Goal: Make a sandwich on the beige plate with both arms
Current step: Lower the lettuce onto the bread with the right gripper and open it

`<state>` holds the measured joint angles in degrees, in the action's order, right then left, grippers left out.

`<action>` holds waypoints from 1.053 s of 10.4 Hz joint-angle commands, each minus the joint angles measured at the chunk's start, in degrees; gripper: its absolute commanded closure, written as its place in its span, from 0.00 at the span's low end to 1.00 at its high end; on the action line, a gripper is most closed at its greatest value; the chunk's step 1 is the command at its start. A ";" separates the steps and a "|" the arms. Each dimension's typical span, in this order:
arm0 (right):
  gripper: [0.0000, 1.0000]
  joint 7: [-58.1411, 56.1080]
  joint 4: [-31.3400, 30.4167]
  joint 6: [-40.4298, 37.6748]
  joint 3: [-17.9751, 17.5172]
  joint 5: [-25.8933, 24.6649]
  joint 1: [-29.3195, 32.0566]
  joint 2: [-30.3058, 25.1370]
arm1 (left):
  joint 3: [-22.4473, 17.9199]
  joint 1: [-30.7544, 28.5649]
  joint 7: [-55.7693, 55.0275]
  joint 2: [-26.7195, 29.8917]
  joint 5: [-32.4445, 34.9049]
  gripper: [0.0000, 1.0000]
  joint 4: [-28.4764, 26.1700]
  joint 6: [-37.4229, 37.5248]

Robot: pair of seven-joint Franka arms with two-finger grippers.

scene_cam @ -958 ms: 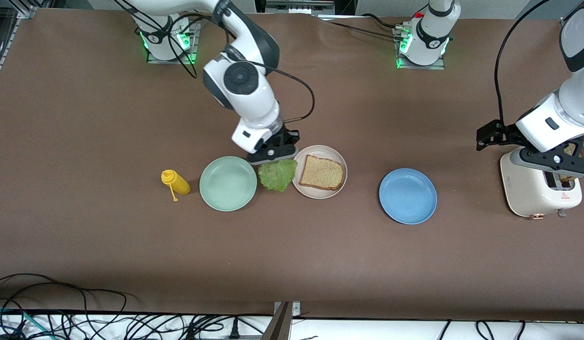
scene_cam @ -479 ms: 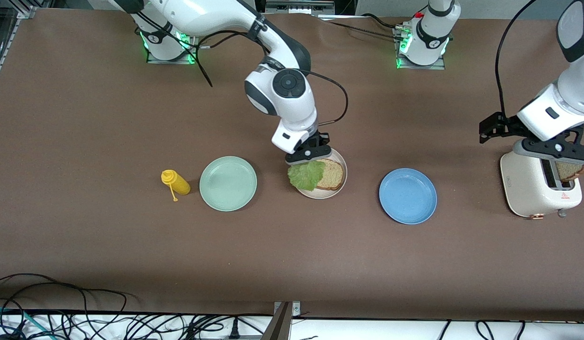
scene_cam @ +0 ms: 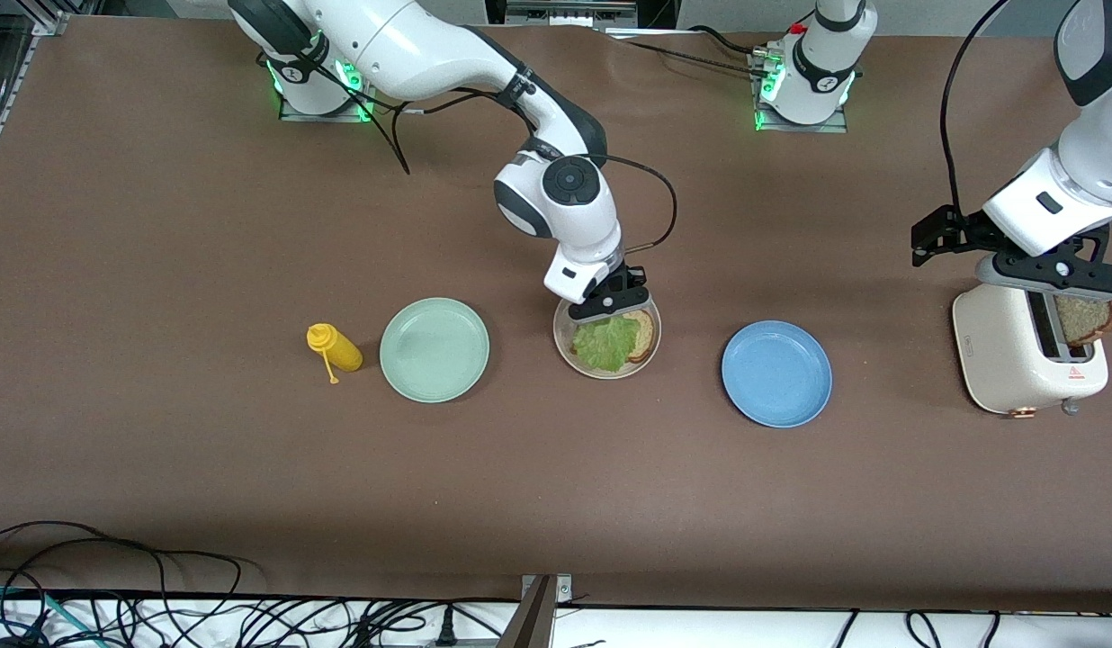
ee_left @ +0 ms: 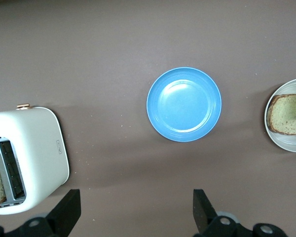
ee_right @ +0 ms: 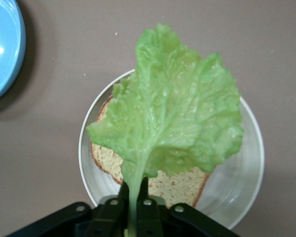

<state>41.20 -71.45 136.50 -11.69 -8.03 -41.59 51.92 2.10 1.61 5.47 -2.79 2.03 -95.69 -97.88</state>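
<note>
Over the round beige plate (scene_cam: 565, 353), the right gripper (ee_right: 134, 210) pinches a ruffled lettuce leaf (ee_right: 170, 118) above square toast (ee_right: 172, 188); over the toaster (scene_cam: 1001, 355), the left gripper (ee_left: 133, 219) hangs open.

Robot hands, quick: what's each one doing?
Right gripper: closed on the lettuce leaf, over the beige plate.
Left gripper: open, empty, above the toaster.

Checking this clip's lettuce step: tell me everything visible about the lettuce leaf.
The lettuce leaf is light green, ruffled at the edges, with a pale central rib and branching veins. The right gripper is shut on its stem end, holding it spread flat over the bread slice on the beige plate. It covers most of the slice. Whether it already rests on the bread cannot be told.
</note>
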 commanded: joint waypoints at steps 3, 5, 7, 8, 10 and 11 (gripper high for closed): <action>0.03 1.26 2.55 -1.66 0.62 -1.11 -0.77 0.73 | -0.08 0.76 -4.67 0.51 0.60 0.00 -0.19 -0.56; 0.00 1.26 2.63 -7.78 1.40 -1.02 0.01 -1.28 | -0.17 0.50 -4.68 0.41 0.60 0.00 0.24 0.75; 0.00 0.73 2.20 -14.13 4.21 -0.41 1.59 -6.19 | -0.52 0.32 -4.77 0.24 0.60 0.00 1.39 1.02; 0.00 0.47 2.11 -18.33 4.57 -0.06 3.77 -8.13 | -0.44 0.32 -4.77 0.24 0.69 0.00 1.56 0.94; 0.00 0.73 2.11 -24.41 4.84 0.12 6.16 -10.78 | -0.35 0.49 -4.77 -0.80 0.52 0.00 1.48 0.94; 0.00 0.64 2.11 -25.91 6.75 0.21 6.17 -11.75 | -0.26 0.58 -4.86 -0.99 0.52 0.00 1.56 0.94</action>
<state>41.47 -68.16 112.71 -6.47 -8.02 -35.04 42.00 1.83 1.78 1.36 -3.04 2.03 -95.02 -97.76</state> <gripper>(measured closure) 0.000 0.000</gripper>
